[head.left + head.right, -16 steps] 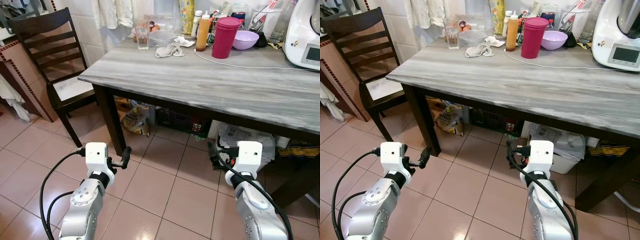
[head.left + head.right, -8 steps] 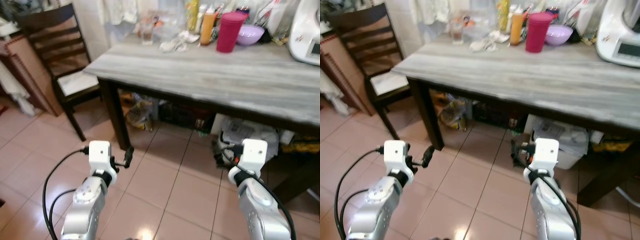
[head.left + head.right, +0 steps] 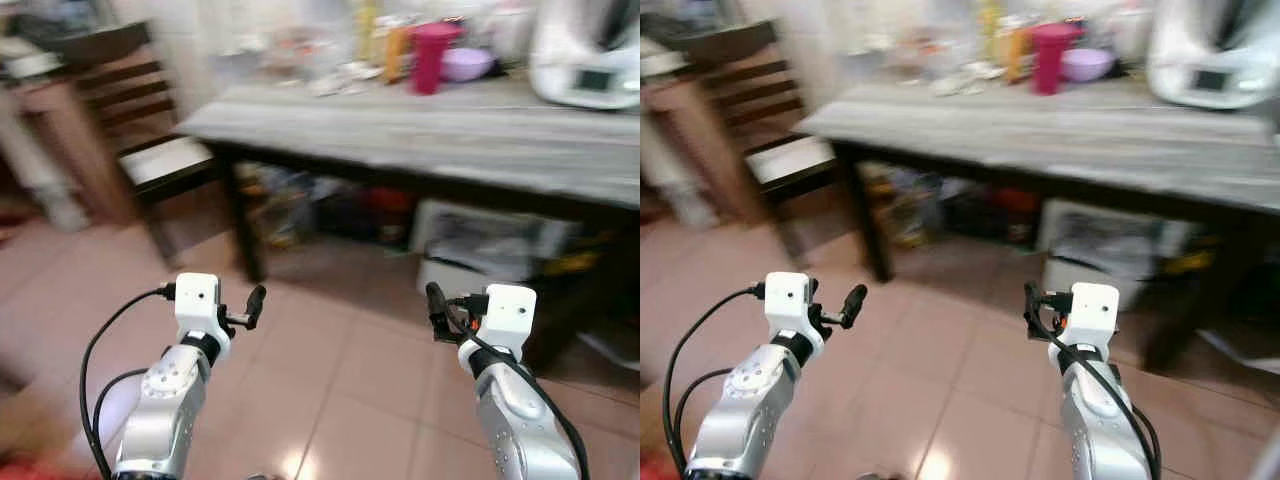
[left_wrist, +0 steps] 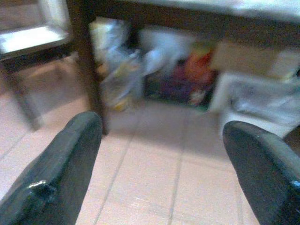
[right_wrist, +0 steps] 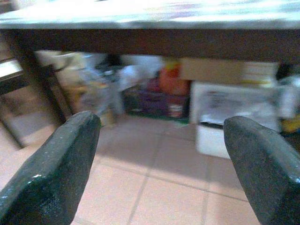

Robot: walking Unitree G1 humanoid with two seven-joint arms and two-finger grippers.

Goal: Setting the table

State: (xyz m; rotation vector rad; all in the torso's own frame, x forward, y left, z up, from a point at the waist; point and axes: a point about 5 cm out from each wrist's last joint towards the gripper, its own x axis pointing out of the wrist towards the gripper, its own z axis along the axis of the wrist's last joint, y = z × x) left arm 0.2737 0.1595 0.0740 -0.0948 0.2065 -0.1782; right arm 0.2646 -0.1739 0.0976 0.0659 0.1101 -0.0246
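Beneath the grey table point(image 3: 420, 125), blurred packages point(image 5: 168, 91), no legible writing.

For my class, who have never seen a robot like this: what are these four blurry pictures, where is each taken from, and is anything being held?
This is a walking humanoid robot. Two pictures come from its head, looking down at its silver arms; they are blurred. The left gripper and right gripper hover in front of the table at about the height of its top, both open and holding nothing. The other two pictures come from wrist cameras looking between each gripper's black fingers toward clutter under the table. On the table stand a pink cup, a purple bowl and a white appliance. A chair stands beside it.
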